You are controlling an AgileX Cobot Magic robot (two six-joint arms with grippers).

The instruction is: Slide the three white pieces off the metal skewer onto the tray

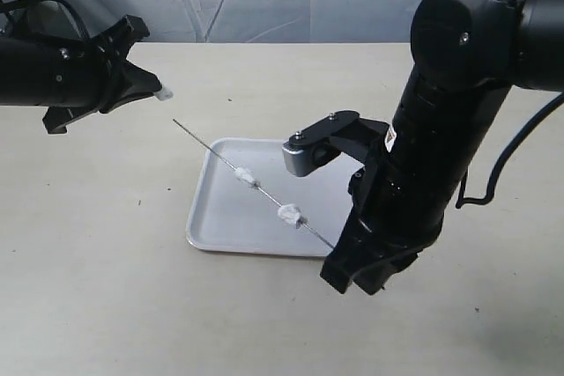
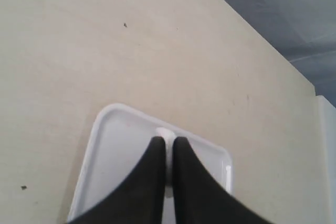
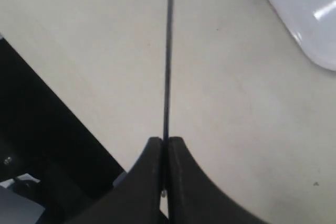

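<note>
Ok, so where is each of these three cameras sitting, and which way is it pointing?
Exterior view: off the arms, looking down across the table at the tray; shows the left gripper and right gripper.
Left wrist view: on the left wrist, looking past its fingers, shut on a white piece, down at the tray.
Right wrist view: on the right wrist, looking along the metal skewer clamped in its fingers.
Shared: all three show the tray.

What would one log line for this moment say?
right gripper: shut on metal skewer | left gripper: shut on one white piece, off skewer | two white pieces: on skewer, over tray
</note>
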